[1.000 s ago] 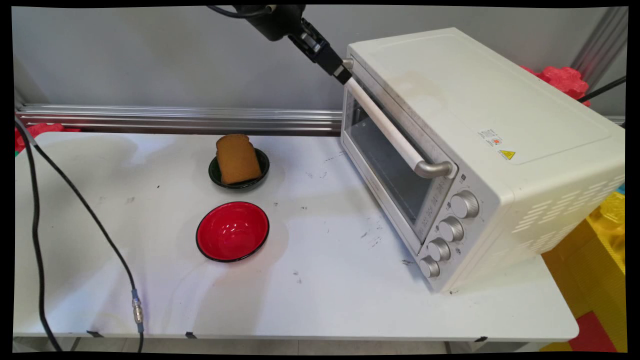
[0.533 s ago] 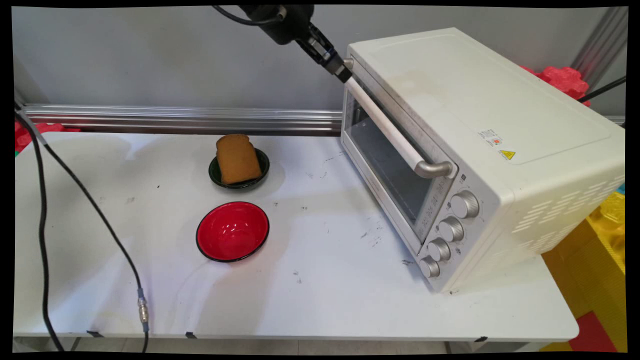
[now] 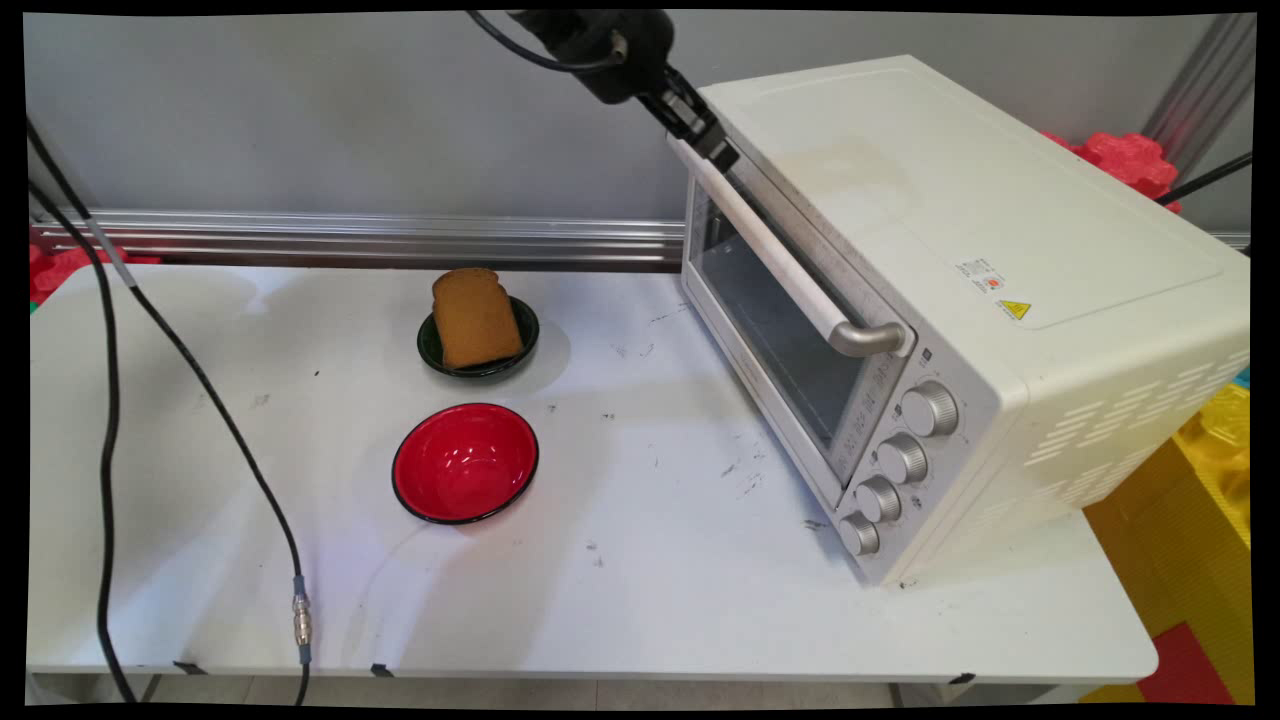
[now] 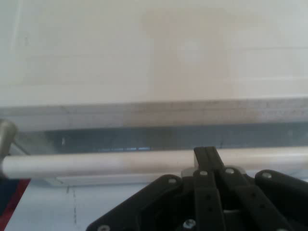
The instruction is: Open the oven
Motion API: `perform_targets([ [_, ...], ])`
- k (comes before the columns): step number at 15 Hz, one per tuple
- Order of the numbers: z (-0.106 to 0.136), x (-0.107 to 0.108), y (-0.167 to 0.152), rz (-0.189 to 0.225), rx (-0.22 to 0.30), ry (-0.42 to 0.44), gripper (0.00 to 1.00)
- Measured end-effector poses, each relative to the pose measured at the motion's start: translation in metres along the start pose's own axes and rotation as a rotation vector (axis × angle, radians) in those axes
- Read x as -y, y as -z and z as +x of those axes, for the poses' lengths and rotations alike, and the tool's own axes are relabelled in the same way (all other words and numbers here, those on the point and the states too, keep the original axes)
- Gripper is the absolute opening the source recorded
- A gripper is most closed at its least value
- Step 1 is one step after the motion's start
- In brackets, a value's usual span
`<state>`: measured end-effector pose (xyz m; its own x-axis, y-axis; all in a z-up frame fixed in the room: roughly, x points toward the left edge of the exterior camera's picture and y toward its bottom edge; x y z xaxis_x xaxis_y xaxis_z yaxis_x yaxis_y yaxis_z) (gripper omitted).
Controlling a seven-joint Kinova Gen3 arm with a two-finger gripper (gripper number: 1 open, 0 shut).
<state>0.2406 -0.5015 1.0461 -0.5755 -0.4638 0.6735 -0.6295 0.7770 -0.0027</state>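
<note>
Pincer (image 3: 718, 152) looks shut, right at the toaster oven's door handle (image 3: 775, 255); so near its end, it might slip off.

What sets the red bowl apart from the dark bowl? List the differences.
The red bowl is empty; the dark bowl holds a slice of toast. The red bowl looks wider and sits nearer the table's front edge; the dark bowl sits behind it. Both are round and rest upright on the white table.
</note>
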Motion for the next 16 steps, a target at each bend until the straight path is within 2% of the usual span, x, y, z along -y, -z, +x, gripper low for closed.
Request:
perform_targets([
  [8,0.009,-0.003,-0.031,-0.006,-0.008,-0.004,0.00],
  [16,0.005,-0.004,-0.053,-0.011,-0.002,-0.015,0.00],
])
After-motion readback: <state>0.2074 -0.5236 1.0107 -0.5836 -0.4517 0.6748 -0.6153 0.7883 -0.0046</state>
